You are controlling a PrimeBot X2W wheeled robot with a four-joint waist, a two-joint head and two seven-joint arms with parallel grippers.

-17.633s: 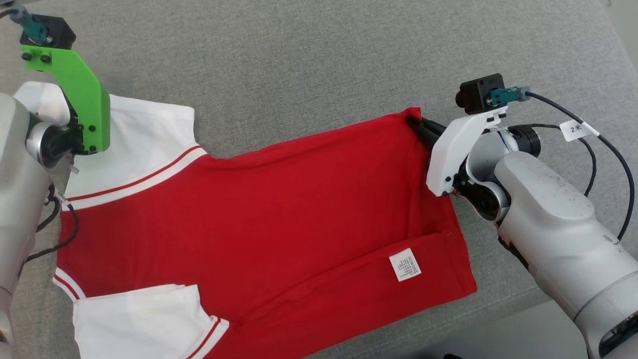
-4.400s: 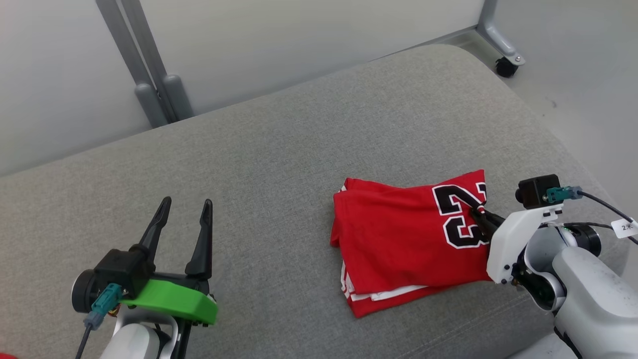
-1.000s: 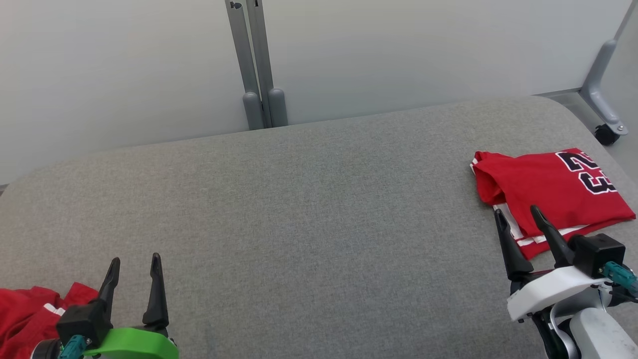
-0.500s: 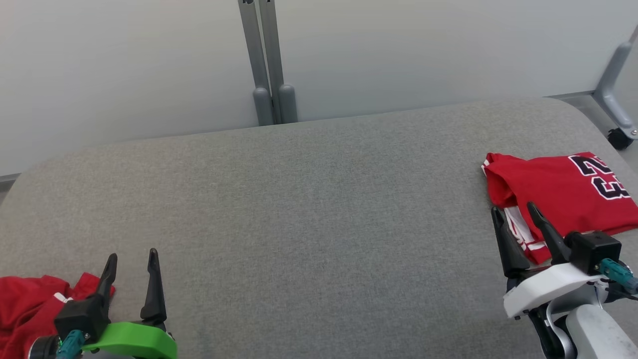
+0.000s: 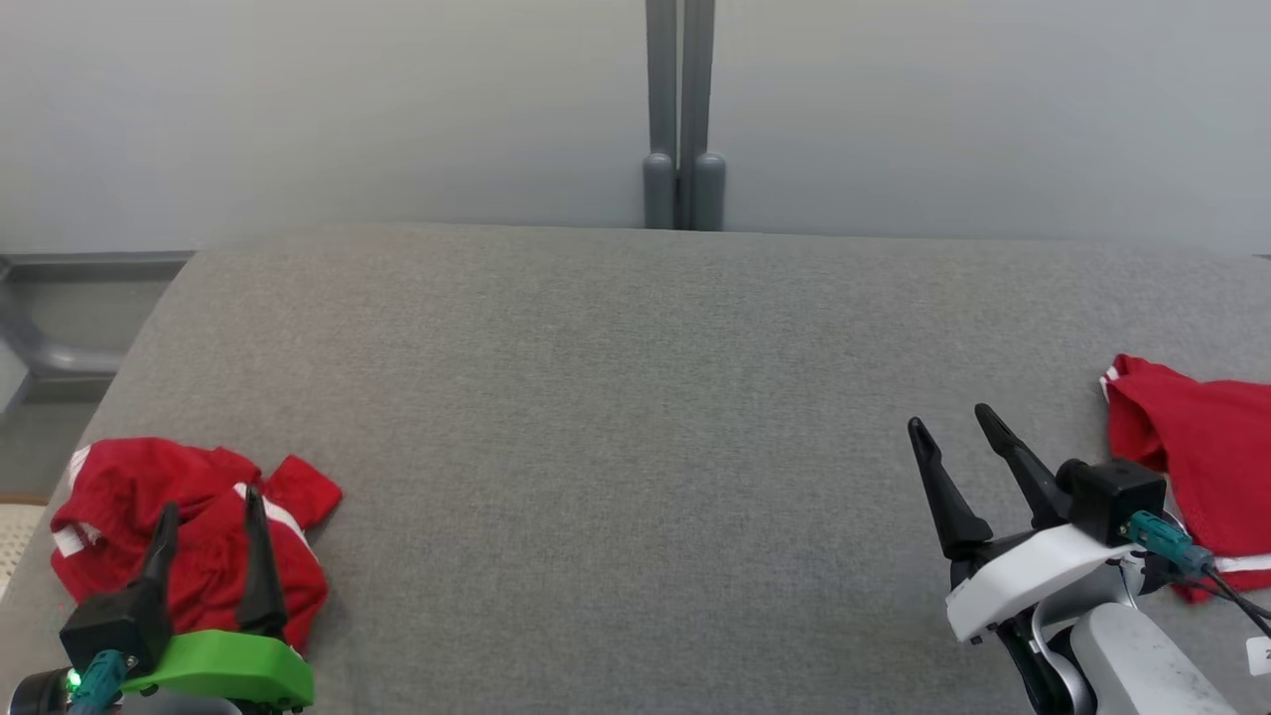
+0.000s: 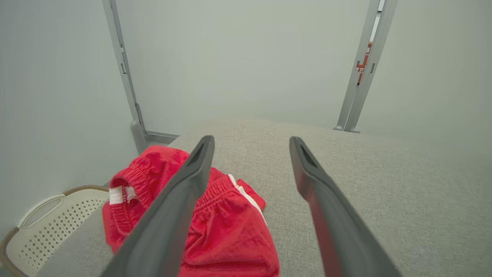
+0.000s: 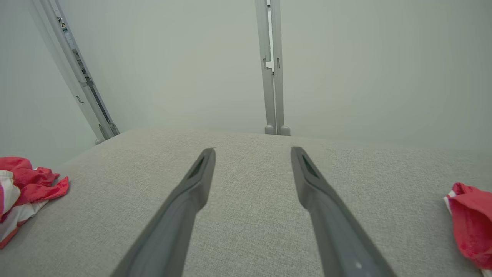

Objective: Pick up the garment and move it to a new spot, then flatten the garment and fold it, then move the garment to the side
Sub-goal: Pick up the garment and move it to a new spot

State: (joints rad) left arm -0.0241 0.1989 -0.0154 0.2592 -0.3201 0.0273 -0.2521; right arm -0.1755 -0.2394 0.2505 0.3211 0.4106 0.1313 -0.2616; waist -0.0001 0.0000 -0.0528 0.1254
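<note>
Though apart, garment (image 5: 1206,447) beside right pincer (image 5: 946,415)

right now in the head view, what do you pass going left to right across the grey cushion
crumpled red mesh garment with white trim → pair of grey metal posts at the back → right gripper, open, on its white mount → folded red jersey with white stripes

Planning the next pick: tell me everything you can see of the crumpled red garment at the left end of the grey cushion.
The crumpled red garment looks like mesh-knit sports shorts: gathered elastic waistband, white tag, white side stripe. It lies bunched, unfolded, on the grey fabric cushion near its left edge. The open left gripper hangs over it; contact is unclear.
</note>
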